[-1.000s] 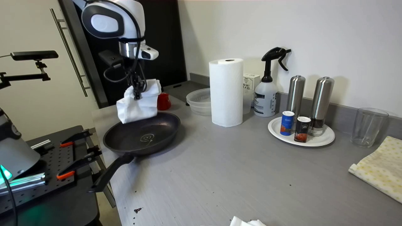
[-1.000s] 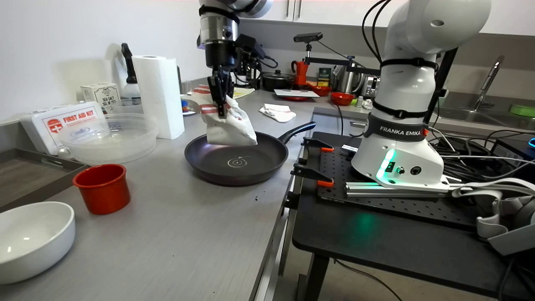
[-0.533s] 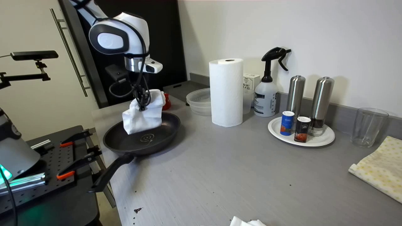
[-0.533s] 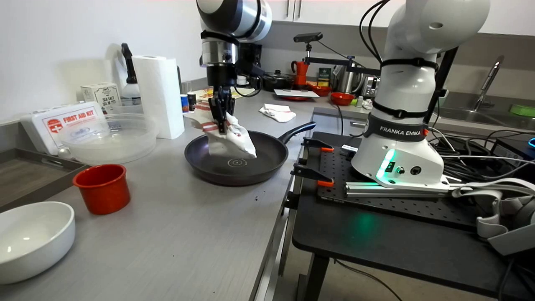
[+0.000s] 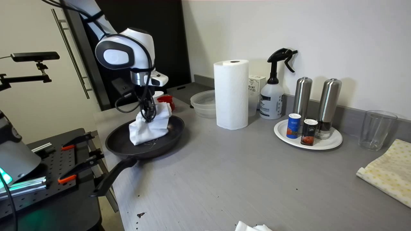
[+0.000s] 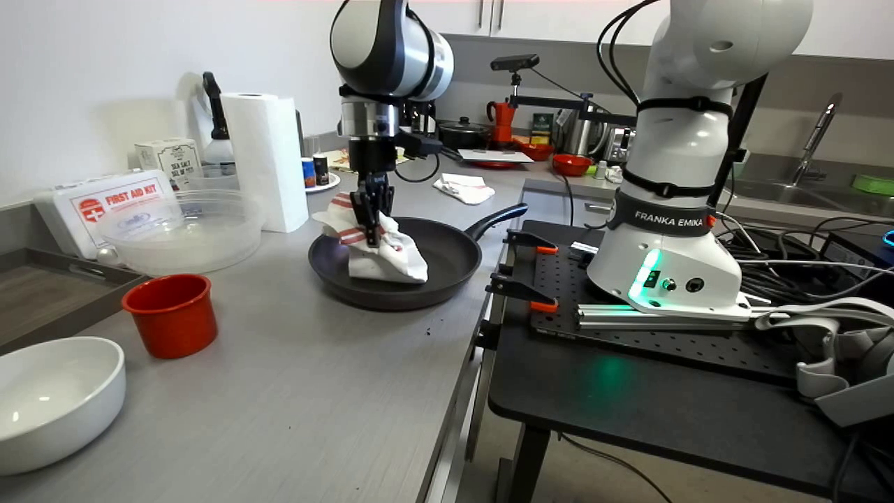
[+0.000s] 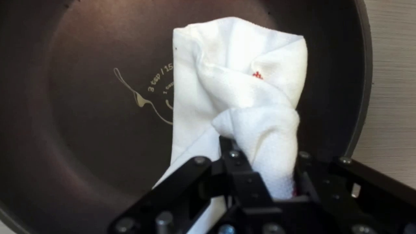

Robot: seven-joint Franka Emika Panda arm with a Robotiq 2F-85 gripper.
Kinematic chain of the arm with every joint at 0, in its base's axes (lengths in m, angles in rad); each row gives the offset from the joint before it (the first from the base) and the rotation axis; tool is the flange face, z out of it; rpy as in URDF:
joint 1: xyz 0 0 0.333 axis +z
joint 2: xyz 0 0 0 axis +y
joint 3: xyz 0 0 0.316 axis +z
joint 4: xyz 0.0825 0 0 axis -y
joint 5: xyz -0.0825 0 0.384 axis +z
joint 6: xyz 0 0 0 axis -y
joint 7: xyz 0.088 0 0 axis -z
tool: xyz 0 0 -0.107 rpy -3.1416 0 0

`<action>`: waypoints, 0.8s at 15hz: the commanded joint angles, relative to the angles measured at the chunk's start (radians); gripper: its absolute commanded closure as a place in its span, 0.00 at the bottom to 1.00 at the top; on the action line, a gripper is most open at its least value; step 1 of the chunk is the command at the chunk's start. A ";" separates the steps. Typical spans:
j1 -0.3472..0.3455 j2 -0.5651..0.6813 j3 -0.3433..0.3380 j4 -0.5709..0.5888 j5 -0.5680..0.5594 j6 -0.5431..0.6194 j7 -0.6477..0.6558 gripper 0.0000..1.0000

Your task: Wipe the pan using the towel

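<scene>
One round black frying pan (image 6: 447,258) sits at the robot-side edge of the grey counter (image 5: 224,179), its handle (image 5: 115,175) projecting past that edge. The black two-fingered claw (image 7: 265,152) is clamped on a white cloth towel (image 6: 391,262) with red stripes; lower folds are inside the pan, covering part of its pale printed marking (image 7: 140,100). Toward the wall edge: one upright white paper-towel roll (image 5: 231,96).

In an exterior view: round black frying pan (image 6: 448,255) lies on grey countertop (image 6: 314,391) | black jointed gripper (image 6: 373,239), over pan, pinches white red-striped cloth towel (image 6: 391,262) | towel's lower folds lie inside pan | red cylindrical cup (image 6: 174,325) and white round bowl (image 6: 73,423) stand left of pan
</scene>
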 commanded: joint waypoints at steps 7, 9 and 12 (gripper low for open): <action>-0.107 0.171 0.124 0.030 0.004 0.185 -0.037 0.94; -0.132 0.202 0.147 0.035 -0.010 0.217 -0.040 0.94; -0.151 0.241 0.165 0.039 -0.043 0.263 -0.029 0.94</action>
